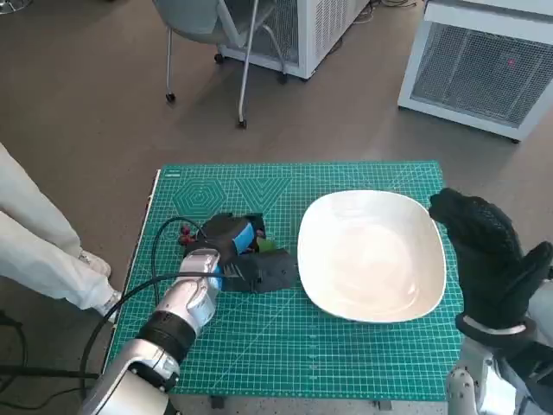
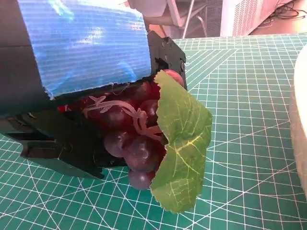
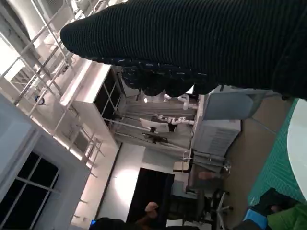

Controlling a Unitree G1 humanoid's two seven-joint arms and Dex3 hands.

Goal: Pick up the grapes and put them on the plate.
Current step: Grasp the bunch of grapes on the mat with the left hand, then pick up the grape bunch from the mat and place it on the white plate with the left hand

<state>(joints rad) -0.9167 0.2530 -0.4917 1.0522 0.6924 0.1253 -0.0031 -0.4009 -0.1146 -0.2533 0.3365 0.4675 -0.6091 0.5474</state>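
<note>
A bunch of dark red grapes (image 2: 132,139) with a green leaf (image 2: 184,143) lies on the green cutting mat, left of the white plate (image 1: 373,255). My left hand (image 1: 244,252) is wrapped around the bunch, its black fingers (image 2: 62,155) closed against the berries. From the head camera only the leaf edge (image 1: 265,245) and a red berry (image 1: 186,232) peek out beside the hand. My gloved right hand (image 1: 492,259) hovers at the plate's right rim, fingers spread, holding nothing.
The green cutting mat (image 1: 285,346) covers the small table. A person's pale trouser legs (image 1: 34,251) stand at the left. A chair (image 1: 216,35) and white cabinets (image 1: 484,69) stand on the floor beyond the table.
</note>
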